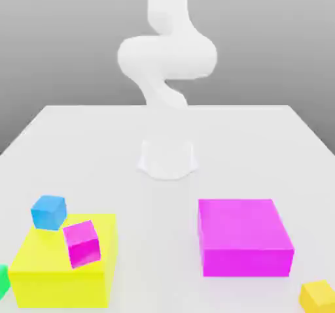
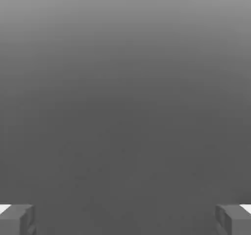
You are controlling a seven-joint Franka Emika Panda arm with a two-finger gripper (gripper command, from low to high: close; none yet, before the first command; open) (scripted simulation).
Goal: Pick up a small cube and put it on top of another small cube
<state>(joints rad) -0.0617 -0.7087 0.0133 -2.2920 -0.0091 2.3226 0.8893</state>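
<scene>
Small blue cube [image 1: 48, 212] and small magenta cube [image 1: 82, 243] sit on the big yellow block [image 1: 62, 266] at the exterior view's left, nothing stacked yet. Your gripper [image 2: 125, 219] is spread wide, holding nothing, fingertips [image 2: 17, 218] apart. Still the approach step: you need to descend over one cube, then close

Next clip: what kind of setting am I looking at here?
Most likely a simulated tabletop test scene, not a real room. A plain white table sits against a featureless grey backdrop, the smooth white robot arm rises from its middle, and flat-coloured blocks such as the large magenta block lie on it.
</scene>
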